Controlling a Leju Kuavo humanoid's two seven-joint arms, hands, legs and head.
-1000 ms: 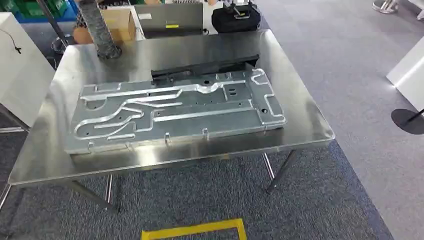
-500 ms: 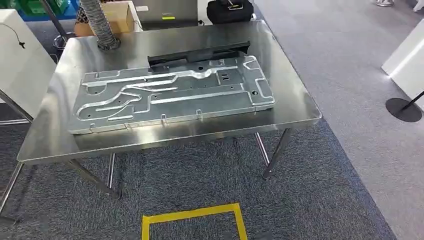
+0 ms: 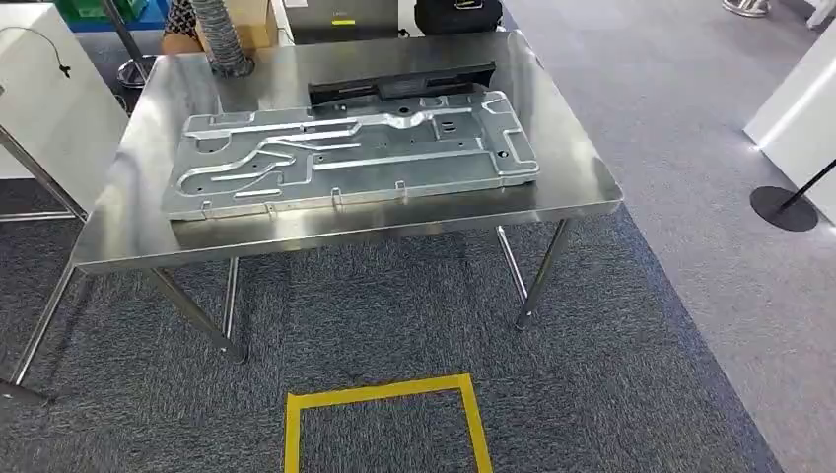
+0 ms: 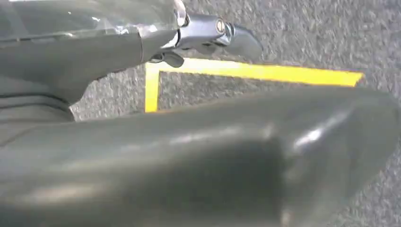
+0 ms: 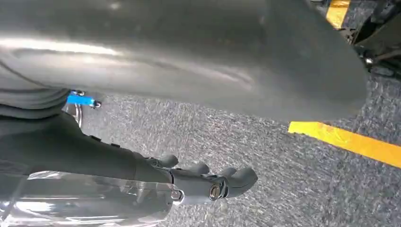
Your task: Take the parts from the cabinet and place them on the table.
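Note:
A large stamped silver metal plate point(image 3: 355, 158) lies flat on the steel table point(image 3: 577, 187). Behind it, touching its far edge, lies a long black part point(image 3: 404, 81). My left hand point(image 4: 165, 151) hangs over the grey carpet with its fingers point(image 4: 208, 33) stretched out, apart from the thumb, holding nothing. My right hand point(image 5: 179, 52) also hangs above the carpet, its fingers point(image 5: 213, 182) extended and empty.
A yellow tape square point(image 3: 384, 419) marks the carpet in front of the table. A white cabinet point(image 3: 39, 99) stands at the left, a white unit point(image 3: 803, 94) and a black stand base point(image 3: 784, 209) at the right. A ribbed hose point(image 3: 222, 39) and a black bag point(image 3: 455, 14) sit at the back.
The whole picture has shifted: the camera has backed away, so the table sits higher and smaller and more carpet and tape show. The plate and black part have not moved on the table.

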